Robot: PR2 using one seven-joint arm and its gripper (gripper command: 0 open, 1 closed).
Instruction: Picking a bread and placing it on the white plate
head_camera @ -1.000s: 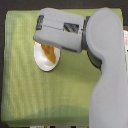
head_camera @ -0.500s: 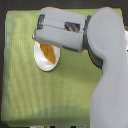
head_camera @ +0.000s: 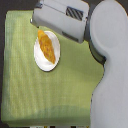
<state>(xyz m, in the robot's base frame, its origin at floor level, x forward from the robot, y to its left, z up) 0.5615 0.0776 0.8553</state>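
Note:
The bread point(head_camera: 46, 46), a golden-orange oval, lies at a slant on the white plate point(head_camera: 42, 64) at the upper left of the green cloth. My gripper point(head_camera: 37, 22) hovers just above the plate's upper edge, close to the bread's upper tip. It is open and holds nothing. The bread shows whole and rests free on the plate. The fingers are blurred against the grey wrist block.
The grey wrist block point(head_camera: 65, 20) with a striped patch crosses the top of the view. The thick white-grey arm point(head_camera: 110, 75) fills the exterior view's right side. A green cloth point(head_camera: 30, 95) covers the table.
The gripper has pulled back from over the plate towards the top of the view. The bread, half hidden under it before, now lies uncovered on the plate.

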